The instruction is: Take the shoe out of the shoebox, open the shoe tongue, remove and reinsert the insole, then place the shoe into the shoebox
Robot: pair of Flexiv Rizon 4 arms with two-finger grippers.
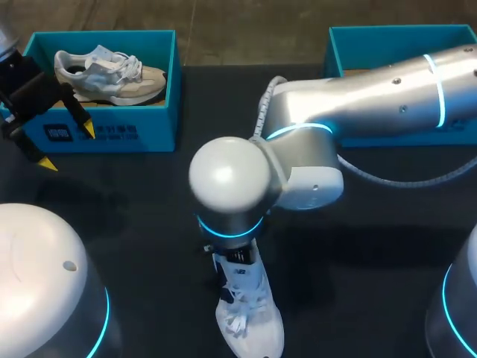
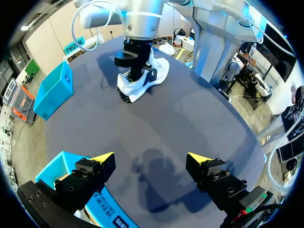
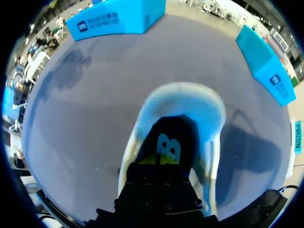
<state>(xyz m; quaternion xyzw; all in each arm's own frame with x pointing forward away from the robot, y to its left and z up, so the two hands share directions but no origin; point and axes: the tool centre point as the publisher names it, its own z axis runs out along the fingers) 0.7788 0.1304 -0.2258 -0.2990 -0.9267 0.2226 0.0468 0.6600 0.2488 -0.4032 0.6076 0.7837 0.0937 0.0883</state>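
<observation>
Shoe: a white sneaker [image 1: 250, 321] with a mesh-like upper and white laces, lying on the table at the lower middle of the head view, outside both boxes; dark navy shows at its collar. In the left wrist view the same shoe [image 2: 142, 83] lies far ahead of the left gripper, under the right arm's wrist.
Insole: dark, smooth-looking liner [image 3: 173, 137] inside the shoe's opening, with a pale logo mark printed on it.
Right gripper: [image 3: 161, 159] pointed straight down into the shoe's opening, its yellow tips at the insole; whether it has hold of anything cannot be told.
Right arm: silver, rounded housing with glowing blue rings [image 1: 373, 89], entering from the upper right of the head view and bending down over the shoe.
Left gripper: [image 1: 68, 147] at the upper left of the head view, spread wide with nothing between its black, yellow-tipped fingers [image 2: 104, 159]; it hangs above the table in front of the left shoebox.
Left shoebox: open blue cardboard box [image 1: 160, 89] at the upper left, dark print and a small square label on its front wall, too small to make out.
Other sneaker: white and beige [image 1: 112, 74], lying on its side in the left shoebox.
Right shoebox: matching blue box [image 1: 335, 45] at the upper right, partly hidden behind the right arm.
Table: dark, matte, flat surface [image 1: 149, 224].
</observation>
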